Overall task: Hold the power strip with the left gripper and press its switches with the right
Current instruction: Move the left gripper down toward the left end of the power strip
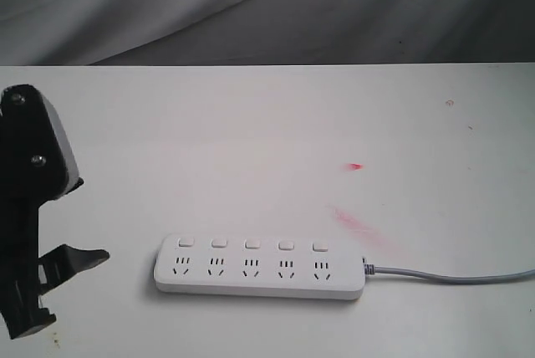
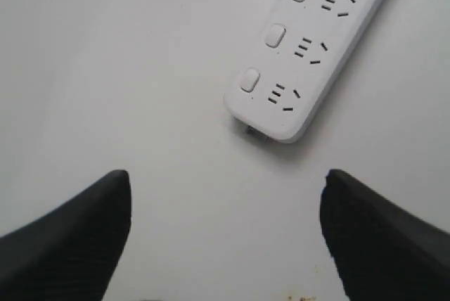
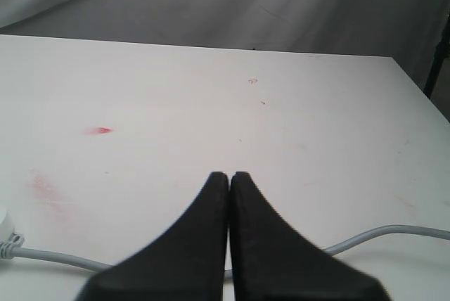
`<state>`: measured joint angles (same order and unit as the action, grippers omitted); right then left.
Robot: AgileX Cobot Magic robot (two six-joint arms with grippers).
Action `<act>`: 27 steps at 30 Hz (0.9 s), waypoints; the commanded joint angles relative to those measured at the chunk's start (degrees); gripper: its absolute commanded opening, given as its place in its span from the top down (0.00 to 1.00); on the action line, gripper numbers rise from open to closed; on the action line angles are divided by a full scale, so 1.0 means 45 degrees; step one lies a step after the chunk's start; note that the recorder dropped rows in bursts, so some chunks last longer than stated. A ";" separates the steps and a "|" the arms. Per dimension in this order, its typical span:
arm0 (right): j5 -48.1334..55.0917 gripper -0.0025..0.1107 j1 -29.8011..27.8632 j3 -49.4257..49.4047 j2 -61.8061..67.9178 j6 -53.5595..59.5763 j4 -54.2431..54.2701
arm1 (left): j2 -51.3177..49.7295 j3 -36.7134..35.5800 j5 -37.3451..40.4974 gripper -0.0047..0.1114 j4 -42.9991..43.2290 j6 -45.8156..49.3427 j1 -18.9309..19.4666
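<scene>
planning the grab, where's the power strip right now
In the exterior view the power strip lies flat on the table, low and centre, just right of the open left gripper, its grey cord trailing right.

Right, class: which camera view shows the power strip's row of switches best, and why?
The exterior view: all five switches show along the power strip, unobstructed. The left wrist view catches only three at one end. The right wrist view shows none, just the grey cord.
</scene>
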<state>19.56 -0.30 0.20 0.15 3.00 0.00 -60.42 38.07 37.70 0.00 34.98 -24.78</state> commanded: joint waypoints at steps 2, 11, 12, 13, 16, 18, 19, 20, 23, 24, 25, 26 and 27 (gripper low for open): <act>-0.0098 0.98 -0.0075 -0.0044 -0.0034 -0.0012 -0.0093 | -0.0744 0.0031 0.0017 0.34 -0.0606 0.0159 -0.0067; -0.0098 0.98 -0.0075 -0.0044 -0.0034 -0.0012 -0.0093 | -0.2658 0.0031 -0.0734 0.24 -0.2277 0.0245 -0.0067; -0.0098 0.98 -0.0075 -0.0044 -0.0034 -0.0012 -0.0093 | -0.2811 0.0031 -0.0822 0.22 -0.2298 -0.0080 -0.0067; -0.0098 0.98 -0.0075 -0.0044 -0.0034 -0.0012 -0.0093 | -0.2910 0.0031 -0.0963 0.21 -0.2298 -0.0434 -0.0067; -0.0098 0.98 -0.0075 -0.0044 -0.0034 -0.0012 -0.0093 | -0.3046 0.0031 -0.1119 0.19 -0.2208 -0.1052 0.0135; -0.0098 0.98 -0.0075 -0.0044 -0.0034 -0.0012 -0.0093 | -0.3046 0.0031 -0.1303 0.20 -0.2034 -0.1052 0.0330; -0.0098 0.98 -0.0075 -0.0044 -0.0034 -0.0012 -0.0093 | -0.3046 0.0031 -0.1365 0.20 -0.2034 -0.1052 0.0446; -0.0098 0.98 -0.0075 -0.0044 -0.0034 -0.0012 -0.0093 | -0.3046 0.0031 -0.1463 0.20 -0.2034 -0.0840 0.0528; -0.0098 0.98 -0.0075 -0.0044 -0.0034 -0.0012 -0.0093 | -0.3098 0.0031 -0.1727 0.20 -0.2291 0.0582 0.0887; -0.0098 0.98 -0.0075 -0.0044 -0.0034 -0.0012 -0.0093 | -0.3186 0.0031 -0.1764 0.20 -0.2543 0.1068 0.0991; -0.0098 0.98 -0.0075 -0.0044 -0.0034 -0.0012 -0.0093 | -0.3363 0.0031 -0.1764 0.21 -0.2794 0.1438 0.1137; -0.0098 0.98 -0.0075 -0.0044 -0.0034 -0.0012 -0.0093 | -0.3612 0.0031 -0.1732 0.24 -0.3055 0.1826 0.1269; -0.0098 0.98 -0.0075 -0.0044 -0.0034 -0.0012 -0.0093 | -0.3847 0.0031 -0.1673 0.26 -0.3224 0.2070 0.1367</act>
<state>19.56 -0.30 0.20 0.15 3.00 0.00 -75.29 38.07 30.66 -11.57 39.51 -19.83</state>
